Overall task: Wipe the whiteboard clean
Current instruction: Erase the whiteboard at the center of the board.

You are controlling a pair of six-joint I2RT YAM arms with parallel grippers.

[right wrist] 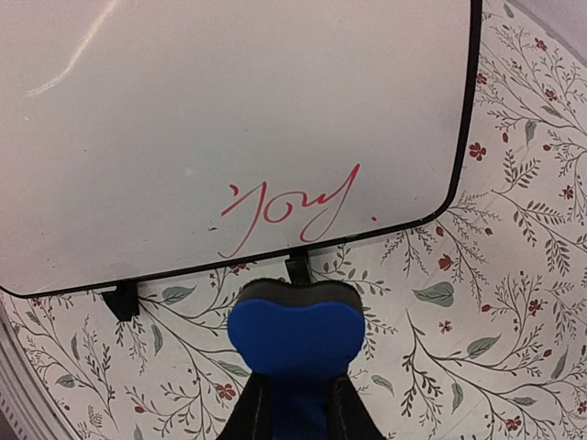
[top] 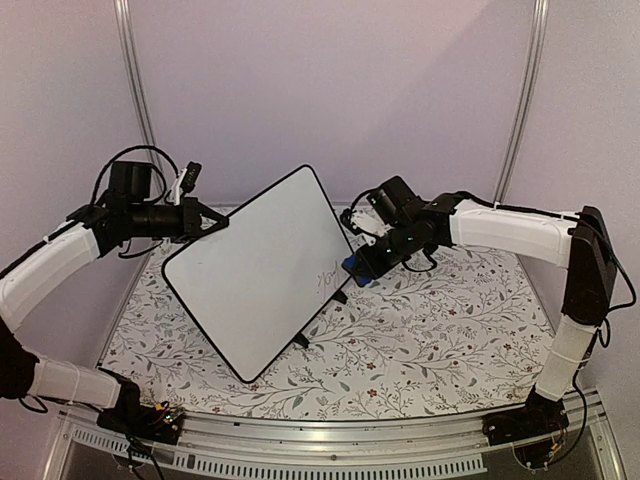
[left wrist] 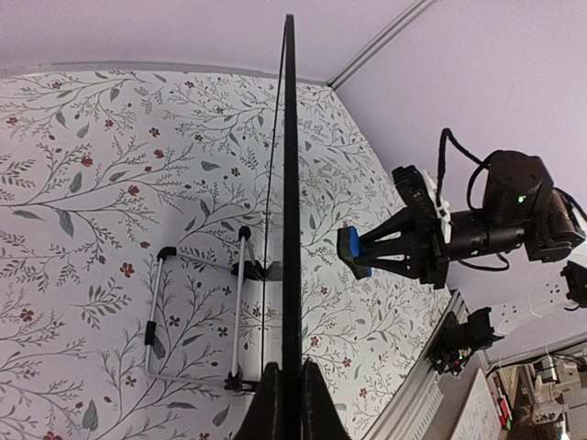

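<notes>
Anchor: Worktop [top: 450,340] first: it's dressed in a white cloth printed with grey-green sprigs and small red blossoms, and a slotted metal rail [top: 330,430] runs along the near edge. What's around it?

Spotter: Plain pale lilac walls [top: 330,90], matte, with slim silvery poles [top: 525,90] running up them.

Anchor: And there's the whiteboard [top: 255,270], mid-worktop between the two arms, tipped up on a slant.

Spotter: Smooth white face, thin black rim, rounded corners, and two stubby black feet [right wrist: 122,301] along the low edge, down by the cloth. From the left wrist it's edge-on, one thin dark line. A bent wire frame [left wrist: 238,312] shows on its back side, silver rods with black tips.

Anchor: Who's got it?

Spotter: The left fingers [left wrist: 268,408] are clamped on the rim, one either side. The right fingers [right wrist: 252,412] are squeezed round an eraser [right wrist: 293,335], a blue foam block, waisted like a peanut, with dark felt on the face turned to the board. It sits just beside the low corner, with a gap showing between felt and board.

Anchor: Any writing?

Spotter: One word in red marker [right wrist: 289,206], looping cursive, near the bottom edge. It looks like "Joy", though I can't swear to the letters. A red dot trails after it.
</notes>
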